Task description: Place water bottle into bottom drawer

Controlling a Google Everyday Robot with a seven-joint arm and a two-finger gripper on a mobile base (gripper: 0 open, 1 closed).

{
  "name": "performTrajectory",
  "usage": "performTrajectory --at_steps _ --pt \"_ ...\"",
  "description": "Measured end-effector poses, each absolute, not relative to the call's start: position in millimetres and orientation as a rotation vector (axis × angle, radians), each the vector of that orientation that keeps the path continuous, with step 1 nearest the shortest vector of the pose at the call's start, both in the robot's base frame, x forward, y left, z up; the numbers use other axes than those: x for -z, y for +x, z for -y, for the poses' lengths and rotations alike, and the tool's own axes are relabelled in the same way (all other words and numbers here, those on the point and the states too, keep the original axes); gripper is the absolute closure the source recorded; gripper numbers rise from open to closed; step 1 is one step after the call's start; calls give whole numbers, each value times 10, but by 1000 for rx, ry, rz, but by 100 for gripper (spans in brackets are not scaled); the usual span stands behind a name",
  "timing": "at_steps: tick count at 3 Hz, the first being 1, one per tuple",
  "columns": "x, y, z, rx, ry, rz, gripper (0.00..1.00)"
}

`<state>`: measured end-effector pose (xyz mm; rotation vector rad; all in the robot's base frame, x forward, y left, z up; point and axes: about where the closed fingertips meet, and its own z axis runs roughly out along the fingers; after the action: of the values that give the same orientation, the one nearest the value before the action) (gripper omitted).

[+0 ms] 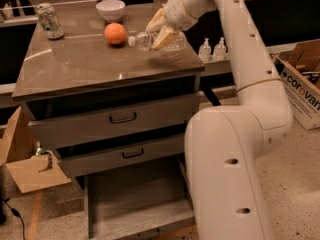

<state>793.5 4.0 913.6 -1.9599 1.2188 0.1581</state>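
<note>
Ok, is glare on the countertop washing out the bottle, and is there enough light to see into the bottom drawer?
Camera view: pale glare streaks the left of the countertop, away from the water bottle, which lies on its side at the gripper; being clear, the bottle blends into the glossy top. Camera view: the open bottom drawer is dimly lit, but its grey floor can be made out.

claw (159,30) at glossy countertop (90,64) grips clear plastic water bottle (142,41)

A white ceramic bowl (111,9) sits just behind the round orange fruit (115,33); a silver-green drink can (49,20) well left of it; two clear pump bottles (211,49) well right; the gripper (152,37) just right.
</note>
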Motion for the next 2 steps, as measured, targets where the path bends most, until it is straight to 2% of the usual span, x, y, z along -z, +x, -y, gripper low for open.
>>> performTrajectory --at_steps 1,2 --pt "-8905 7642 -92 -326 -1963 -1230 100" --pt "-8911 7648 -94 -324 -1962 -1230 100"
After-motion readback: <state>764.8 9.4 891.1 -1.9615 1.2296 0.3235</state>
